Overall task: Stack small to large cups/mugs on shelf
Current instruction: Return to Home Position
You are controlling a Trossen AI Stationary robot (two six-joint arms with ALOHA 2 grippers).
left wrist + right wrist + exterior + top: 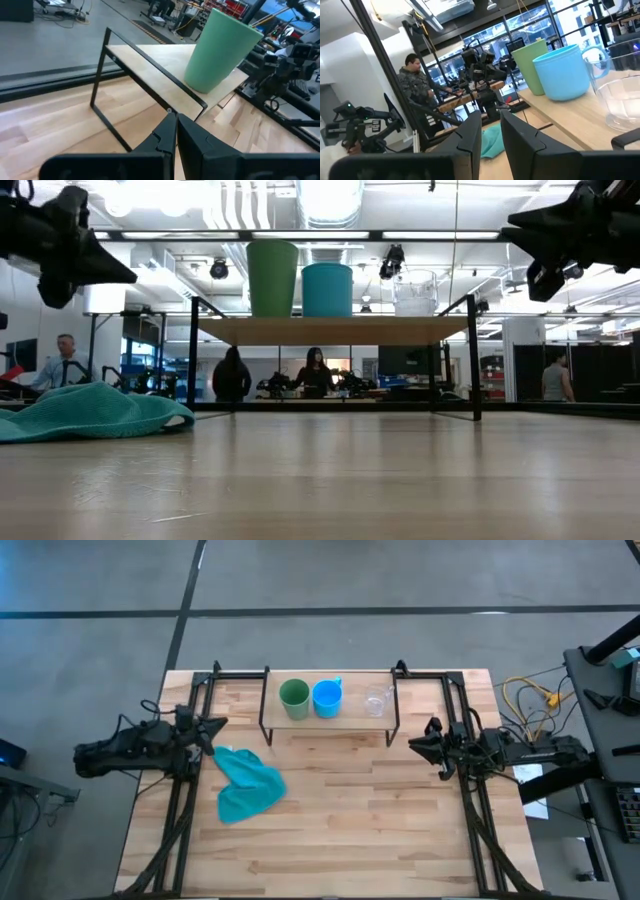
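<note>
Overhead, the count: three cups, one shelf (352, 711), one teal cloth (245, 785), two grippers. Green cup (294, 698), blue mug (327, 698) and clear glass cup (377, 701) stand upright in a row on the shelf at the table's (360, 830) 12 o'clock.

Left gripper (214, 726) sits at the 9 o'clock edge, fingers pressed together, empty. The cloth lies at its 5 o'clock, the green cup at its 2 o'clock past the shelf's black end leg.

Right gripper (416, 743) sits at the 3 o'clock edge, fingers narrowly parted, empty, with the glass cup at its 11 o'clock.
</note>
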